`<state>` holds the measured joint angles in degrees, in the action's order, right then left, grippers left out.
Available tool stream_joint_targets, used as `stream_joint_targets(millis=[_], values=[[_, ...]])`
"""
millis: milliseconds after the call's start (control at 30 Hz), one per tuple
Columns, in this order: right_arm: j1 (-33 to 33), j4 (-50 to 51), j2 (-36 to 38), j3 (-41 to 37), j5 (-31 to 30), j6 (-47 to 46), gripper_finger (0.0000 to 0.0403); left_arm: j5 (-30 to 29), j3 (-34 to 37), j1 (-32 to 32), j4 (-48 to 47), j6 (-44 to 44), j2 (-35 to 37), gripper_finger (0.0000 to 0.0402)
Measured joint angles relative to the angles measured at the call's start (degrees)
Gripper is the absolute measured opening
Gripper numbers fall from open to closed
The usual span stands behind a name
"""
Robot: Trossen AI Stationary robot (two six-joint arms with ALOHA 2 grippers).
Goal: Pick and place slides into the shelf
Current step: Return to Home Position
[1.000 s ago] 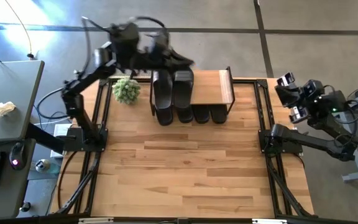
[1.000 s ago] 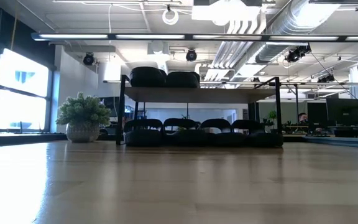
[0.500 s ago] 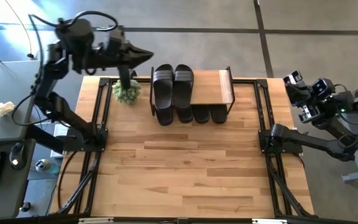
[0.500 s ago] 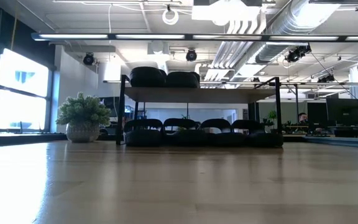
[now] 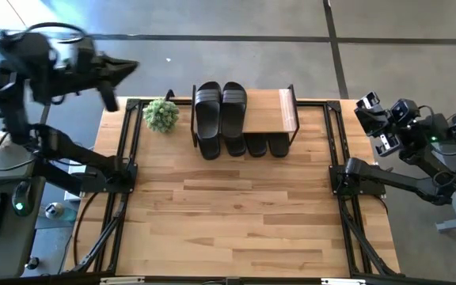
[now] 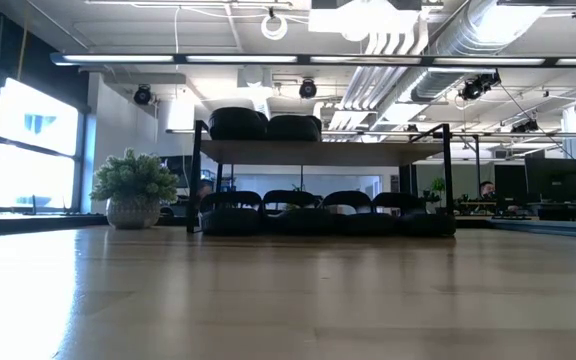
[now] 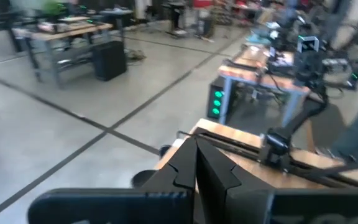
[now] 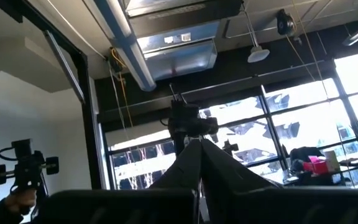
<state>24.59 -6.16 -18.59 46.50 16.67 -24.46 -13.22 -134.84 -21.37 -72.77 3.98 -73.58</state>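
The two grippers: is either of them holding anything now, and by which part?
Nothing is held. The left gripper and the right gripper are both shut, with nothing between their fingers.

From overhead I get bright, even light on the surface [image 5: 244,214] with only soft shadows around the shelf [image 5: 271,111]. A pale wash of daylight lies on the floor [image 5: 77,16] at the far left corner, and the left arm [image 5: 46,59] is smeared into a blur while the rest reads clean. At table height the windows [image 6: 28,140] on the left blow out white and lay a long sheen across the surface, leaving the slides [image 6: 265,124] as flat black silhouettes under the lit ceiling. My left wrist feed is soft and streaked throughout, and the right wrist feed is dim, backlit by glaring window panes [image 8: 353,74].
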Motion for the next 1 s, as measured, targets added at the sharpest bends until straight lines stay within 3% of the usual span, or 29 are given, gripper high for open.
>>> stream_joint_targets(millis=[133,300,467,700,833,1000], values=[[0.0,1.3,0.0,-0.1,-1.0,0.1,0.0,-3.4,4.2,0.0,-0.8,2.0,6.6,0.0],[0.0,3.0,0.0,-0.4,-3.2,0.4,0.0,-5.9,18.4,0.0,6.8,4.0,18.4,0.0],[0.0,3.5,0.0,-0.5,-3.4,0.1,0.0,-4.3,42.4,0.0,26.4,2.9,32.2,0.0],[0.0,2.3,3.3,-0.5,-3.5,0.0,0.0,3.0,76.6,0.0,60.9,3.7,46.8,0.0],[0.0,3.1,8.3,-0.5,-6.2,0.5,0.0,3.7,88.9,0.0,72.6,6.5,50.8,0.0],[0.0,7.3,14.3,-0.5,-7.8,-0.4,0.0,3.8,96.1,0.0,76.0,9.0,54.3,0.0]])
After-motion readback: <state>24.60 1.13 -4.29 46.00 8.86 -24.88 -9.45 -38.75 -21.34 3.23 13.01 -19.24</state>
